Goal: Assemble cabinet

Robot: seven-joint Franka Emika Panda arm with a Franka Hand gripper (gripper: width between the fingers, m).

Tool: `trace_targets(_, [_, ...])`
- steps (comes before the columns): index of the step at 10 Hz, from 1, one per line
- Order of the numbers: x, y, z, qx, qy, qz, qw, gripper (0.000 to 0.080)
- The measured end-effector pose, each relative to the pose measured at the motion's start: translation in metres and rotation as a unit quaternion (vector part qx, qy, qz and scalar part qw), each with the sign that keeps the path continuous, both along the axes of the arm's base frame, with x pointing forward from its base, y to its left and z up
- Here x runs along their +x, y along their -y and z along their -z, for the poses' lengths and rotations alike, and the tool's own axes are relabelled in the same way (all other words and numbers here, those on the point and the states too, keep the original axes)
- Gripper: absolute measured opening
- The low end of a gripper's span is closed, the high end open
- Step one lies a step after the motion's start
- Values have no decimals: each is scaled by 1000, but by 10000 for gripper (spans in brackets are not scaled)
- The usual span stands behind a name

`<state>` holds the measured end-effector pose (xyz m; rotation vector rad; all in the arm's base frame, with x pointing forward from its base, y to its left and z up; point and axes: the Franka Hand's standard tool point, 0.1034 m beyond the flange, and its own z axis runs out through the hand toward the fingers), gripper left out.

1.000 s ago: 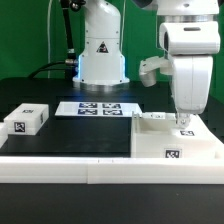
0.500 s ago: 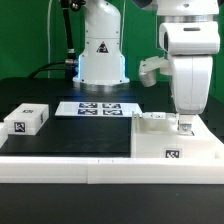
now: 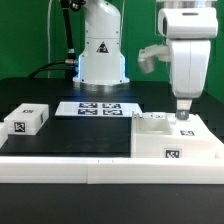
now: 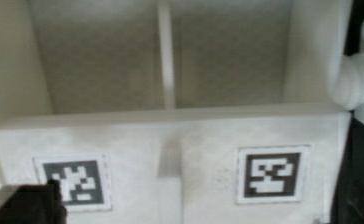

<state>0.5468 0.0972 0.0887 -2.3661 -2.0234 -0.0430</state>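
The cabinet (image 3: 196, 146) is a large white box lying at the exterior view's right, with a square tag on its front face. My gripper (image 3: 183, 118) hangs straight down just above its back part. In the wrist view the cabinet (image 4: 197, 128) fills the frame: two compartments parted by a thin wall, and a face with two black-and-white tags below them. One dark finger (image 4: 26, 205) shows at a lower corner and the other at the opposite edge, far apart, with nothing between them. The gripper is open and empty.
A small white block (image 3: 27, 119) with tags lies at the exterior view's left. The marker board (image 3: 97, 108) lies flat behind the middle. A long white border rail (image 3: 90, 172) runs along the front. The robot base (image 3: 100, 50) stands at the back.
The gripper has risen a little off the cabinet's back part, and its fingers have opened. The cabinet and the small block have not moved.
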Motion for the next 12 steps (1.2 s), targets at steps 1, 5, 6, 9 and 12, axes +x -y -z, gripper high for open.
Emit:
trace_targets(1, [-15,0,-2,-1,5,-3,1000,797])
trace_targets(5, [-22,2,2,-2,0,-2,1000,797])
trace_targets(6, [-22,2,2,-2,0,-2,1000,797])
trace_targets(9, [-42,4,6,2,18,5,1000,797])
trace_targets(12, [-95,2,17,0,12,-16,1000,797])
